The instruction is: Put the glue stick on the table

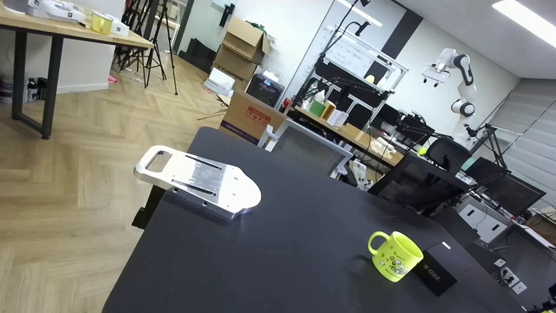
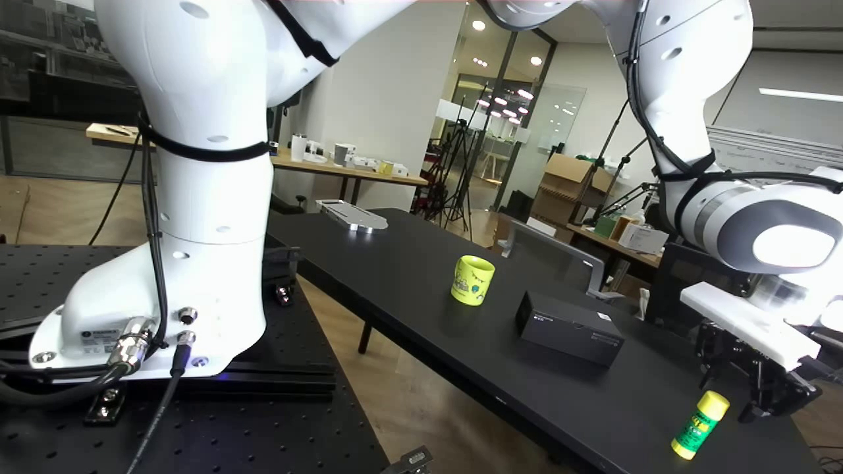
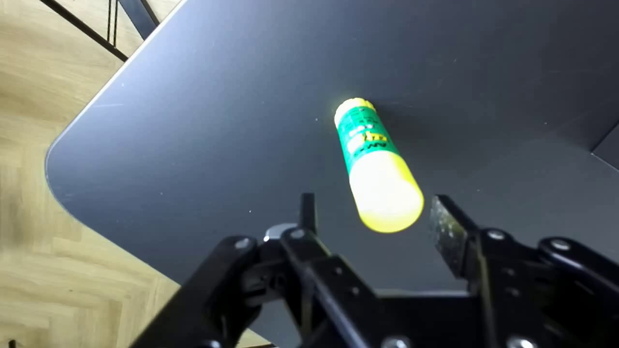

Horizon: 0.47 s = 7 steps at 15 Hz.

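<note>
A glue stick (image 3: 370,145) with a green label and a yellow cap and base stands on its base on the black table (image 3: 203,145). It also shows in an exterior view (image 2: 700,424), near the table's end. My gripper (image 3: 373,208) is open, with the cap end showing between its two fingertips in the wrist view. There is a gap on both sides of the cap, wider on the left. In an exterior view the gripper (image 2: 728,396) hangs just beside and behind the glue stick and holds nothing. The table also shows in an exterior view (image 1: 278,261).
A yellow-green mug (image 1: 396,256) and a black box (image 2: 570,329) stand on the table in both exterior views. The box's corner also shows in the wrist view (image 3: 610,147). A silver metal plate (image 1: 204,178) lies at the far end. A chair (image 1: 304,145) stands at the table's edge.
</note>
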Tool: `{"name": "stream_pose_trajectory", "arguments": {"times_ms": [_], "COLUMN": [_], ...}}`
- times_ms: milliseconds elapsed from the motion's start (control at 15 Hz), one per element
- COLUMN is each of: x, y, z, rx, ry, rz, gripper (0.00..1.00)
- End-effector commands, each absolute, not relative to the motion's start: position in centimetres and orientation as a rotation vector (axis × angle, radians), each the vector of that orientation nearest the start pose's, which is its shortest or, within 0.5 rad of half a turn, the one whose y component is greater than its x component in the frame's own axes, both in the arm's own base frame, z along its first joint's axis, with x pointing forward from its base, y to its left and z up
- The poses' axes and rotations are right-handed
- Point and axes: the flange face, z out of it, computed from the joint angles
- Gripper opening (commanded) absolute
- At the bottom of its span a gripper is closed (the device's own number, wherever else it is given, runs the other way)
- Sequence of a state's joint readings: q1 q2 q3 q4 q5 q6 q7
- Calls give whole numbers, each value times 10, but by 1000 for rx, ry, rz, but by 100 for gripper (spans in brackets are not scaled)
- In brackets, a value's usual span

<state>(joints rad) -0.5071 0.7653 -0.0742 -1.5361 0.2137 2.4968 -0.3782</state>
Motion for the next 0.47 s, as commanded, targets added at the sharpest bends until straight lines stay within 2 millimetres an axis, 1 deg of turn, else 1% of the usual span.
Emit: {"name": "stream_pose_trajectory", "arguments": {"times_ms": [0,67,200,267,333,400], "x": [601,597,584,604,599,594], "y": [-390,-390,-390,-396,-397,-396], "z": [263,273,289,269,278,283], "rx": [-3117,-3133,-3171,-3141,-3153,-3156], "ry": [505,494,475,488,483,484], "rz": [-362,-373,-363,-390,-389,-388], "gripper": [92,98,100,95,100,100]}}
